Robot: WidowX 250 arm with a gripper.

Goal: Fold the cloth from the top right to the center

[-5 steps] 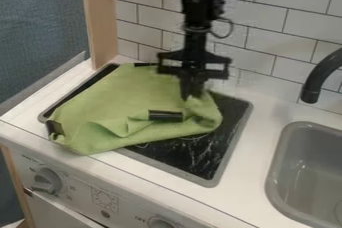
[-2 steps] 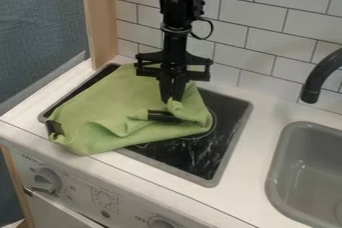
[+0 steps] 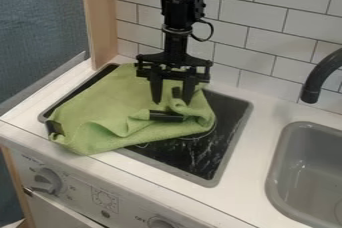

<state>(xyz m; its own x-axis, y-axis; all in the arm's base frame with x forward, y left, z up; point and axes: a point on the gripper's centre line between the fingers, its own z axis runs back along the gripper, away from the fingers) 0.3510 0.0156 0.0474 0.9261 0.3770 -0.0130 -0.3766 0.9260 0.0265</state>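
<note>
Across the flat black stovetop with white marbling point(image 3: 200, 157) lay the limp green cloth point(image 3: 120, 92), its upper right part turned inward in a rumpled fold near the middle. The black two-finger gripper point(image 3: 172, 102) hung there, fingers spread wide. The fold looked mostly made; backing away, perhaps tidying, seemed left.

The gripper point(image 3: 172, 102) is shifted toward 9 o'clock from its first position; its fingers, previously together, now stand apart. The cloth's point(image 3: 113, 102) 3 o'clock edge lies farther inward, and a dark patch point(image 3: 177, 92) now shows between the fingers.
</note>
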